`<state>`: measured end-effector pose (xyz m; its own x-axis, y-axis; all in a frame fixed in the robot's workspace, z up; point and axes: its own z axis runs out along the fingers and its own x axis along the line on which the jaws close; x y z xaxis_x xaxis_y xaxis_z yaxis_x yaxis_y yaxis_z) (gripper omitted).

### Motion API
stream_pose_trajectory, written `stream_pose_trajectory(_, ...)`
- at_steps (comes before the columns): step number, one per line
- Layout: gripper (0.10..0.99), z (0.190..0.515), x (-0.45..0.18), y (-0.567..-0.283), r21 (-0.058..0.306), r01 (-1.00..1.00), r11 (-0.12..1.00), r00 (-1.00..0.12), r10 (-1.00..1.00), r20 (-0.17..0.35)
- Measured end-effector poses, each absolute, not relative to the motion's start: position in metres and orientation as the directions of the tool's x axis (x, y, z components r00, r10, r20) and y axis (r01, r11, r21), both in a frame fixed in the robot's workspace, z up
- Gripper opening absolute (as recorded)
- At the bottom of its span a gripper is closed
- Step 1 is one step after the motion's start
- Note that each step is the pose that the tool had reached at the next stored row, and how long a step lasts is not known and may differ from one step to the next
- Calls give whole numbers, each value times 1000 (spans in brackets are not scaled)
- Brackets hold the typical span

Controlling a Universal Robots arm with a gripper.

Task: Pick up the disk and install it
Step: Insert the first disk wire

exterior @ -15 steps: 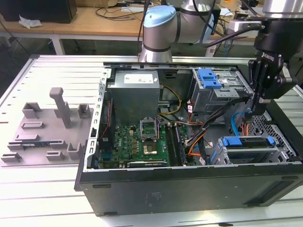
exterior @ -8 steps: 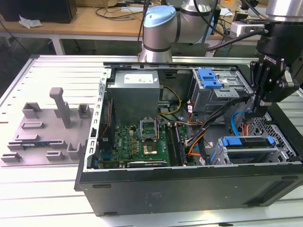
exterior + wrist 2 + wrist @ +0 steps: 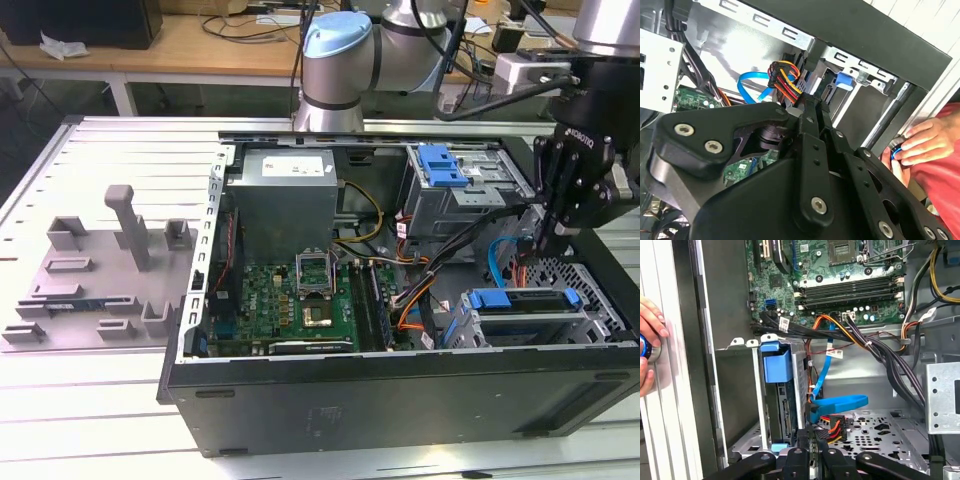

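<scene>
**Slotted table (image 3: 120, 150), open case (image 3: 400, 400): disk (image 3: 524, 299) in drive cage (image 3: 605, 300)**

We log the disk seated in the drive cage, at the case's corner on the exterior view's right. Its blue bracket is up and its long axis runs left-right in that view. The arm (image 3: 335, 60) reaches over that end. The gripper (image 3: 546, 238) points down just beside the cage, fingers drawn together near coloured wires (image 3: 832, 424). A person's hand (image 3: 649, 352) sits at the case's outer edge.
</scene>
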<state>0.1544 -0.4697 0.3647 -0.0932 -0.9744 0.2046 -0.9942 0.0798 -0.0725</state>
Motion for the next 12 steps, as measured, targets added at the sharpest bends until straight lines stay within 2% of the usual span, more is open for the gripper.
stream_pose_trajectory(4, 169, 364, 154, -480, -70, -995, 77, -89, -980, 178)
stream_pose_trajectory(7, 169, 362, 154, -488, -67, -995, 78, -86, -987, 135)
stream_pose_trajectory(10, 169, 360, 154, -504, -62, -995, 79, -83, -994, 70)
stream_pose_trajectory(12, 169, 359, 154, -507, -52, -996, 78, -81, -995, 62)
